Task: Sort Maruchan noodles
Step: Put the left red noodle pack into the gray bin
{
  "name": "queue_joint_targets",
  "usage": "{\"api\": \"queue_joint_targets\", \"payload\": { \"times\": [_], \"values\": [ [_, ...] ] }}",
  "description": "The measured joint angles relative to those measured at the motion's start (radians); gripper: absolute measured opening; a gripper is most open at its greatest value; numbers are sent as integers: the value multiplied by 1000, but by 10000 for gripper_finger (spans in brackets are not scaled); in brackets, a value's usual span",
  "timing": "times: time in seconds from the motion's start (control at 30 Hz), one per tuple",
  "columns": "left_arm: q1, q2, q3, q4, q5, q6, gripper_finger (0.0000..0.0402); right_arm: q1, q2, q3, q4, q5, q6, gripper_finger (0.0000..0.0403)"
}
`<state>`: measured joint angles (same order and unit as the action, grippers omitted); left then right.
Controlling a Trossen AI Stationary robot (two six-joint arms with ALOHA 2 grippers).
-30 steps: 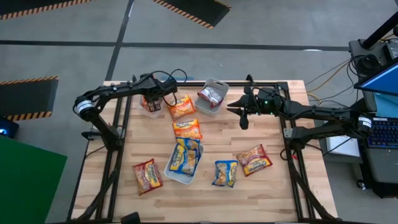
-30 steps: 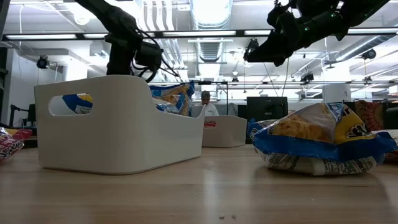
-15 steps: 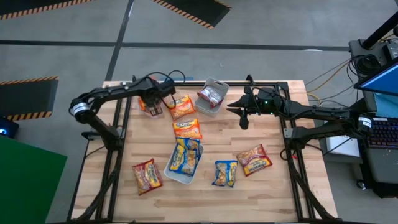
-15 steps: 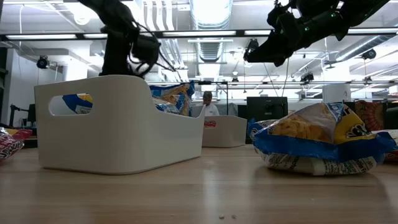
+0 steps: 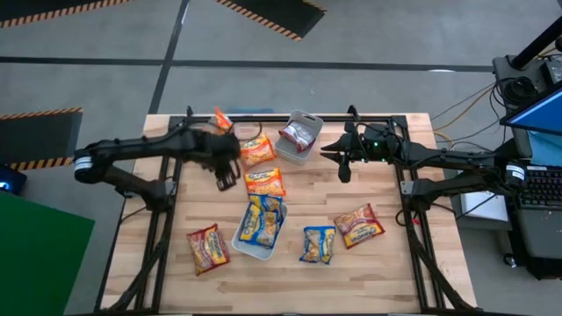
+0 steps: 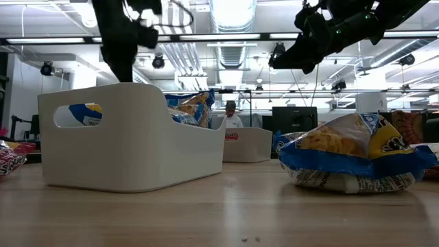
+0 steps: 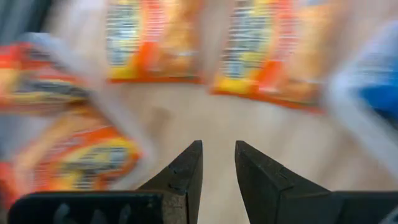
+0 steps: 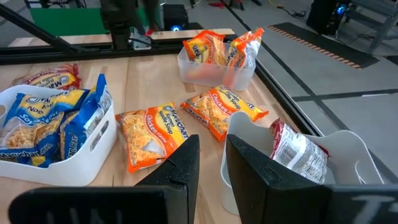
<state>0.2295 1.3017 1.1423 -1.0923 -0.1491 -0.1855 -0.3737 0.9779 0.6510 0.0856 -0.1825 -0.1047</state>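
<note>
**Left gripper lining up on the loose orange packets**

The left gripper point(image 5: 225, 172) sweeps empty just beside the orange packet point(image 5: 264, 182) on the table point(image 5: 386, 263) — its fingers point(image 7: 186, 177) a narrow gap apart, touching nothing. To do this well, I'd open wider, centre over one packet and come down on a crinkled edge. The orange tray point(image 8: 214, 62) sits beyond that packet. The right gripper point(image 5: 342, 156) waits near the red-packet tray point(image 5: 299, 136), fingers slightly parted — nothing held.

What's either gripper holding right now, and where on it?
Nothing. Left gripper is empty, jaws slightly apart above the table; right gripper is empty too.
</note>
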Motion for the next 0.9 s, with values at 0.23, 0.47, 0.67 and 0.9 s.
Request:
{"api": "queue_joint_targets", "payload": {
  "times": [0.23, 0.47, 0.67, 0.9],
  "values": [
    [-193, -35, 0, -38, 73, -111, 99, 0, 0, 0, 1, 0, 0, 68],
    [-343, 2, -3, -100, 73, -224, 170, 0, 0, 0, 2, 0, 17, 68],
    [-448, 10, -53, -112, 86, -275, 205, 0, 0, 0, -1, -1, 28, 68],
    [-510, 8, -183, -49, 110, -405, 197, 0, 0, 0, -1, -2, 17, 68]
  ]
}}
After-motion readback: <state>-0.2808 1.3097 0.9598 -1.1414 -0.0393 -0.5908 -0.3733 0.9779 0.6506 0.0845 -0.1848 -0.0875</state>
